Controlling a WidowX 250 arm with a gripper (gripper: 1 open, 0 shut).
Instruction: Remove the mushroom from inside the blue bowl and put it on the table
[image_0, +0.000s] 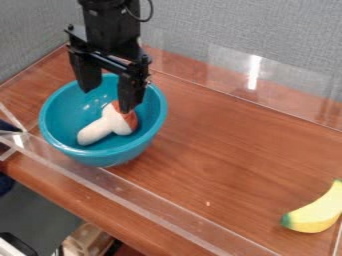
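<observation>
The teal-blue bowl (64, 135) stands on the left part of the wood-grain table (227, 150). Inside it lies the mushroom (102, 127) on its side, cream stem toward the left and reddish-brown cap toward the right. My black gripper (107, 92) hangs straight down over the bowl with its fingers spread wide. It is open and holds nothing. One finger (131, 94) stands in front of the mushroom's cap and hides part of it. The other finger is near the bowl's far rim.
A yellow banana (318, 210) lies at the table's right front corner. Low clear acrylic walls (160, 222) run along the table's edges. Bare wood lies between the bowl and the banana.
</observation>
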